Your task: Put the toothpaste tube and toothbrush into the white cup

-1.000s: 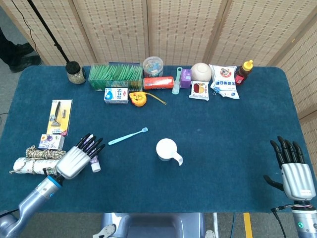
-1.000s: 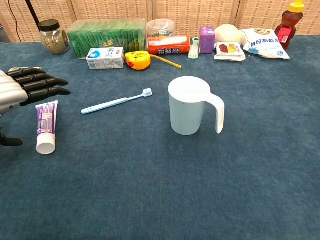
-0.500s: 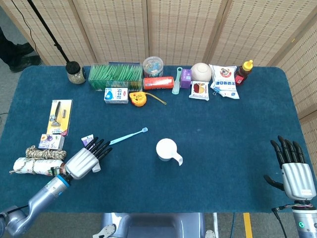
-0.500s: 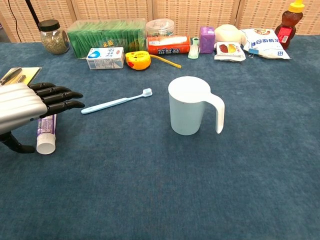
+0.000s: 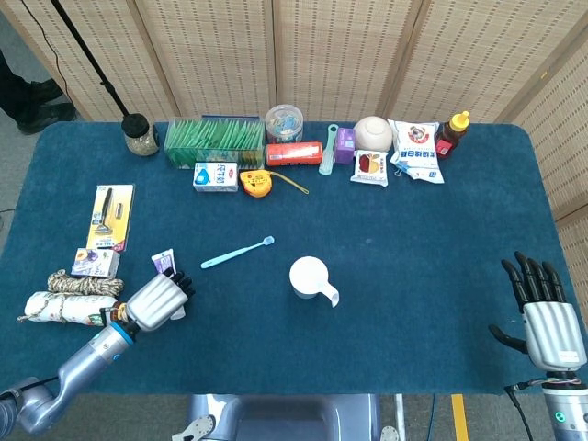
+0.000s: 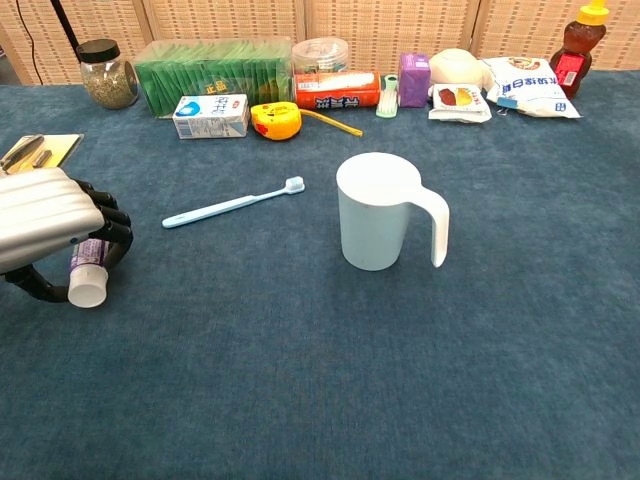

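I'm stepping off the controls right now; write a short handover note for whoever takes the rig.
Left hand: fingers curled over the purple-and-white toothpaste tube, which lies on the blue tablecloth; not lifted.
Right hand: open, fingers spread, holding nothing, at the table's near right edge.
Light blue toothbrush: lying flat, left of the white handled cup.
Cup: upright, empty as far as visible.
Done: nothing in the cup.
Left: tube, then toothbrush, into the cup.

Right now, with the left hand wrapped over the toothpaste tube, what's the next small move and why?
Probably lift. The left hand has its fingers curled over the toothpaste tube, which lies flat on the table, cap end poking out. Raising it a little should show whether the grip holds before carrying it right toward the white cup, which stands upright and open.
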Robot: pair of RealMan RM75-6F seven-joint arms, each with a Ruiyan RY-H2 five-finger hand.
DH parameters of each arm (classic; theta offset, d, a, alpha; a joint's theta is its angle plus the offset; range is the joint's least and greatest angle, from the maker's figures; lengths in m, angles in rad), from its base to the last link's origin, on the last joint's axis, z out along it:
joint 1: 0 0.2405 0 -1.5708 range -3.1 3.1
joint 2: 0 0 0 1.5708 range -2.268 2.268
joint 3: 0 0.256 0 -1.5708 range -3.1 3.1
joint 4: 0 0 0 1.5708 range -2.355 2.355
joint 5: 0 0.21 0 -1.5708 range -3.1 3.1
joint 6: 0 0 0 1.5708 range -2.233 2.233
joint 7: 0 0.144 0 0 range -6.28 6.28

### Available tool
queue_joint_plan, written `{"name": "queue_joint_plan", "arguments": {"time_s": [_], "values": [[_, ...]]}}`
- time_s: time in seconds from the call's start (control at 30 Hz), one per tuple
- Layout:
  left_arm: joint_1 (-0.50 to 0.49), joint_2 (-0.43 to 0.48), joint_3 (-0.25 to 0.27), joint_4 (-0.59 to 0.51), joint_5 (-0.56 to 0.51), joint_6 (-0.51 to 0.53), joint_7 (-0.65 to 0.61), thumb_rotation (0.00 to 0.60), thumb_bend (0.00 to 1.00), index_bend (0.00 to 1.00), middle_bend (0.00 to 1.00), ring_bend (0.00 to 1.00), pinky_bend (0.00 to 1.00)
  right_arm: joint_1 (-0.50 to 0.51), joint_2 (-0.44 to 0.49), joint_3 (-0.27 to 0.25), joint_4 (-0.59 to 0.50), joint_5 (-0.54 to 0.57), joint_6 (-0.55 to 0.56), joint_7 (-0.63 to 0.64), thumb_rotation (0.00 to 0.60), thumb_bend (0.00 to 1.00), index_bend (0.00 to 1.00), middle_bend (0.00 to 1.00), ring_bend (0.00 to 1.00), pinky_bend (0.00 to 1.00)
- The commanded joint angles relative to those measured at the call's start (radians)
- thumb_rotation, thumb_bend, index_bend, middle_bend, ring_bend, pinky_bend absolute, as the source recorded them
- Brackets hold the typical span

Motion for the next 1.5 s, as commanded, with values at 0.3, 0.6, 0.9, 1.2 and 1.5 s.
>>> {"name": "queue_joint_plan", "arguments": {"time_s": [0.3,0.6,0.9,1.2,1.5], "values": [[0.006,0.001,-0.01,0.006,0.006,0.088,-0.057,0.6,0.3,0.64,0.53,0.43,0.52,0.002,0.0,-0.003,-0.002,-0.002,-0.005,-0.002,0.6,0.0,0.0,0.0,0.0,0.0],[0.007,0.065,-0.052,-0.112,0.011,0.189,-0.115,0.6,0.31,0.67,0.54,0.45,0.54,0.002,0.002,-0.003,-0.003,0.0,-0.007,0.002,0.6,0.0,0.0,0.0,0.0,0.0],[-0.005,0.137,-0.105,-0.266,-0.015,0.225,-0.145,0.6,0.31,0.68,0.55,0.46,0.55,0.003,0.003,-0.003,-0.003,0.003,-0.009,0.005,0.6,0.0,0.0,0.0,0.0,0.0],[-0.046,0.204,-0.145,-0.463,-0.07,0.17,-0.267,0.6,0.33,0.68,0.56,0.46,0.55,0.005,0.001,-0.004,-0.003,0.004,-0.016,0.001,0.6,0.0,0.0,0.0,0.0,0.0],[-0.104,0.256,-0.225,-0.647,-0.173,0.093,-0.322,0.6,0.34,0.67,0.56,0.46,0.55,0.009,-0.003,-0.008,-0.003,0.003,-0.025,-0.008,0.6,0.0,0.0,0.0,0.0,0.0]]}}
